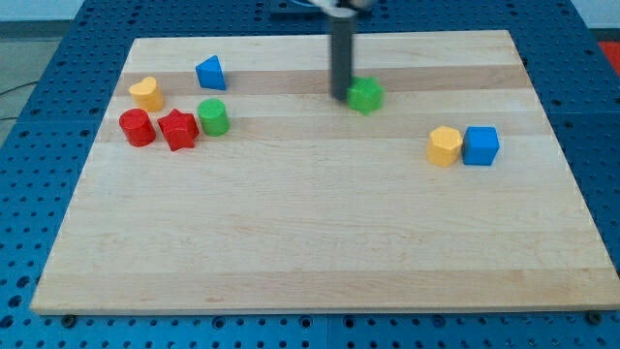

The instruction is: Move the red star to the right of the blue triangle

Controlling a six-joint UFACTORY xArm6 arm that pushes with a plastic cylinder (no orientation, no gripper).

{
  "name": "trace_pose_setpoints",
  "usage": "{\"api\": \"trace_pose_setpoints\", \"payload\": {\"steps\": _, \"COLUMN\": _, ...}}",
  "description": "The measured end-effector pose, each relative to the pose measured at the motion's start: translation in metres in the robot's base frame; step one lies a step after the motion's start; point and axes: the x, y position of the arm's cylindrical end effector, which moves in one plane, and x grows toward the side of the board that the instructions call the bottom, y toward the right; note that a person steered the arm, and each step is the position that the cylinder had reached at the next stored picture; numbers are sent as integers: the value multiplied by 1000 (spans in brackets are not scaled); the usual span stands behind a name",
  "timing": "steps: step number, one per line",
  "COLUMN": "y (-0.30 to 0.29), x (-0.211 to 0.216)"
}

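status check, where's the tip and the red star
My tip beside green block, far from target. Red star below blue triangle, unmoved. Green cylinder touching star's right.

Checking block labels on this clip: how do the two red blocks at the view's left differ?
The red star has a notched, pointed outline; the red cylinder is rounded. The star sits between the cylinder and a green cylinder, touching or nearly touching both; the red cylinder is the row's left end. Both share the colour and similar size. My tip is far from both, beside a green block.

single view, high frontal, whole board (320,242)
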Motion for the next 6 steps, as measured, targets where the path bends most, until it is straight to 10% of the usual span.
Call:
{"api": "trace_pose_setpoints", "payload": {"steps": 4, "y": 99, "x": 46}}
{"api": "trace_pose_setpoints", "payload": {"steps": 5, "y": 37, "x": 11}}
{"api": "trace_pose_setpoints", "payload": {"steps": 6, "y": -50, "x": 80}}
